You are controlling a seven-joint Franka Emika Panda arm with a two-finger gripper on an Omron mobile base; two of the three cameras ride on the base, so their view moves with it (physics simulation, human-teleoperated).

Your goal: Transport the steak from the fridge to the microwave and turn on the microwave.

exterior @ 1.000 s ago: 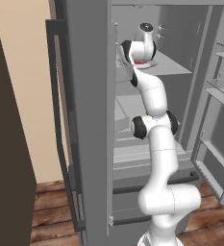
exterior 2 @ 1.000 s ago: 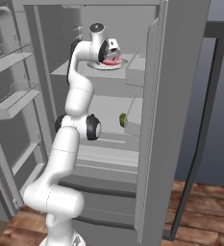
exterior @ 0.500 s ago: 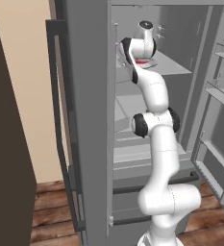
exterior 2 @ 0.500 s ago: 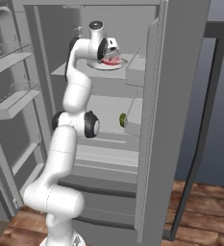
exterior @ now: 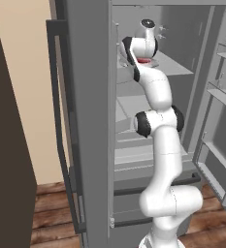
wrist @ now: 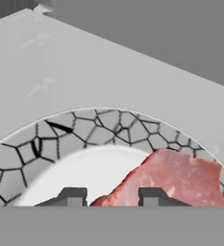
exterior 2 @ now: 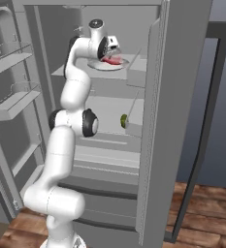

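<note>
The steak (wrist: 173,180) is being lifted off a crackle-rimmed plate (wrist: 89,126) on an upper shelf of the open fridge (exterior 2: 182,121), its long axis running to the right of the hand view. Its near-left edge sits between the tips of the gripper (wrist: 111,197), jaws half-narrowed, holding it. The arm reaches up, hand angled down.

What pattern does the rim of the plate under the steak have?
Grey with black crack-like lines, a mosaic, around a plain white centre; the plate shows it best in the hand view.
</note>
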